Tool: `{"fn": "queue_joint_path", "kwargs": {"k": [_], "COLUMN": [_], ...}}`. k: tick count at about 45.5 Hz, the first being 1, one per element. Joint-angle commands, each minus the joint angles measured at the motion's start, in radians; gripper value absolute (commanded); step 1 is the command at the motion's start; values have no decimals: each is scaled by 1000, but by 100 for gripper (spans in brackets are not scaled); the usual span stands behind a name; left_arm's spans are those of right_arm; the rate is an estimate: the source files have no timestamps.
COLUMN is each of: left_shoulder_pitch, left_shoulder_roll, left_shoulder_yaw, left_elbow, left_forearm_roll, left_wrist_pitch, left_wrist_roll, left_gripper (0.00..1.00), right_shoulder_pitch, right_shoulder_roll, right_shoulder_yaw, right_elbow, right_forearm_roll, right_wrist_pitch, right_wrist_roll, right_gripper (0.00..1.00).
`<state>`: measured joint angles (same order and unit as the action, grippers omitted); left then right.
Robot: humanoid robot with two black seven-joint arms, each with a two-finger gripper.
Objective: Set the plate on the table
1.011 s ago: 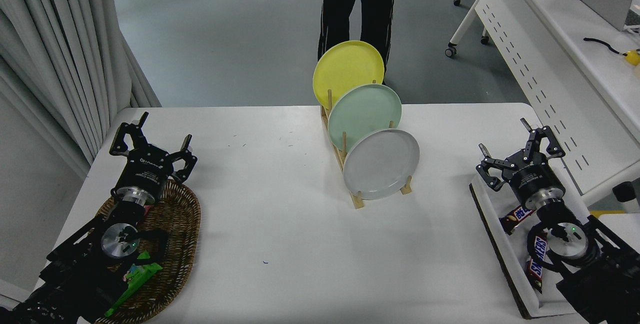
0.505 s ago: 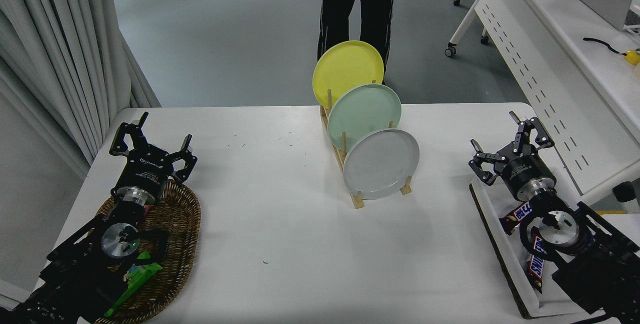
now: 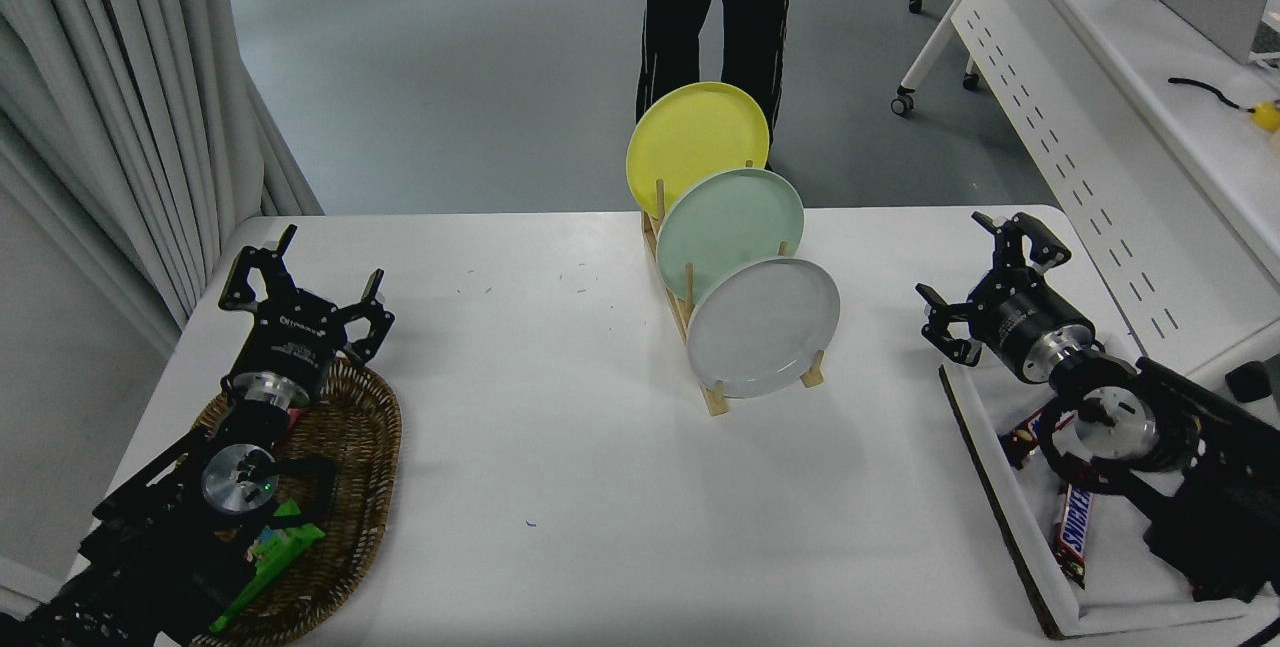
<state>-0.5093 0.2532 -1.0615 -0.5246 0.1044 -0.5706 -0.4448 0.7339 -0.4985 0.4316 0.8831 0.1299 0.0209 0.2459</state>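
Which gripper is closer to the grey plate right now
Right. The right gripper hangs open just right of the grey plate in the rack, not touching. The left gripper sits far off over the basket.

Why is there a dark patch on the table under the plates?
Head view: it is a soft shadow that the plate rack casts on the white table, toward the camera; the picture is sharp, with no strong glare.

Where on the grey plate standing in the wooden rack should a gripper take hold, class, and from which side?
Probably the upper right rim of the grey plate, approached from the right gripper. The plate stands on edge at the front of the wooden rack, and that part of the rim is clear of the pegs and the mint green plate.
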Motion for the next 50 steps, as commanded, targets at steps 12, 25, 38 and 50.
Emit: {"fn": "queue_joint_path", "kwargs": {"k": [12, 25, 38, 50], "left_shoulder_pitch": [0, 0, 0, 0], "left_shoulder_roll": [0, 0, 0, 0], "left_shoulder_yaw": [0, 0, 0, 0], "left_elbow": [0, 0, 0, 0], "left_forearm_roll": [0, 0, 0, 0], "left_wrist_pitch": [0, 0, 0, 0], "left_wrist_roll": [0, 0, 0, 0], "left_gripper": [100, 100, 100, 100], "right_shoulder_pitch": [180, 229, 251, 276], "right_shoulder_roll": [-57, -40, -49, -120], "right_shoulder_yaw": [-278, -329, -362, -470], "right_elbow": [338, 349, 437, 599], "right_forearm_roll": [129, 165, 166, 171], "right_wrist_pitch": [-226, -228, -312, -315], "right_wrist_roll": [-7, -7, -7, -7], "right_gripper": [100, 100, 100, 100]}}
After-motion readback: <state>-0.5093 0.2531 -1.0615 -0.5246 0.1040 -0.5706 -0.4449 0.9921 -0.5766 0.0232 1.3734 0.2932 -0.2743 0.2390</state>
